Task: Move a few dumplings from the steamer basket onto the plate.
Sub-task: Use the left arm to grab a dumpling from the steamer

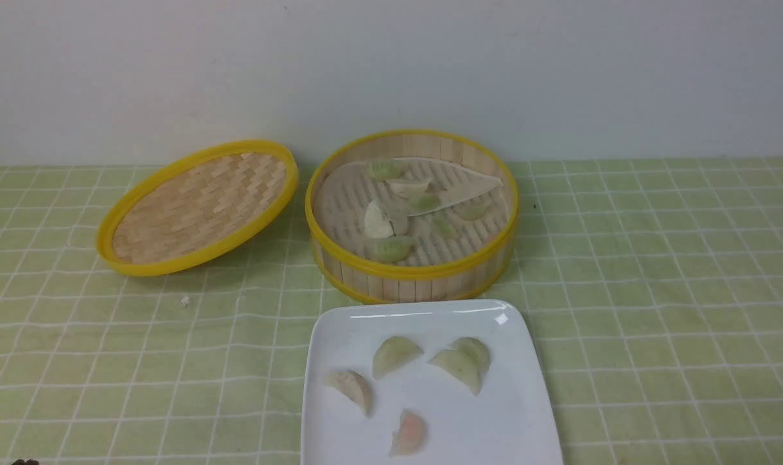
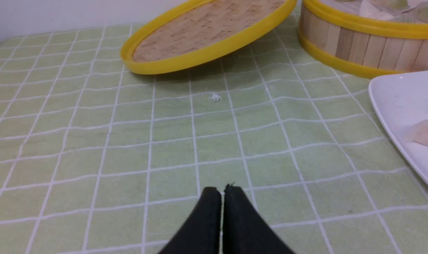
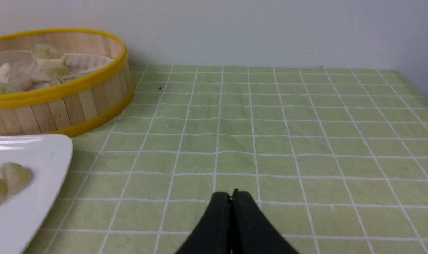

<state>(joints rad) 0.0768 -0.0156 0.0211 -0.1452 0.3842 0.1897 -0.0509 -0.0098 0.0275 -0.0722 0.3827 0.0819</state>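
Note:
The bamboo steamer basket (image 1: 410, 274) stands at the table's middle back, with several dumplings (image 1: 391, 248) on its paper liner. Just in front of it the white square plate (image 1: 501, 420) holds several dumplings (image 1: 396, 354), one of them pink-tinged (image 1: 408, 431). Both arms stay out of the front view. My left gripper (image 2: 222, 190) is shut and empty, low over the cloth to the left of the plate (image 2: 393, 102) and well short of the basket (image 2: 362, 49). My right gripper (image 3: 231, 193) is shut and empty too, to the right of the plate (image 3: 34, 197) and basket (image 3: 58, 109).
The woven yellow-rimmed lid (image 1: 197, 206) leans tilted to the left of the basket. A small white crumb (image 1: 184, 300) lies on the green checked tablecloth (image 1: 656, 290) in front of the lid. A pale wall rises behind the table.

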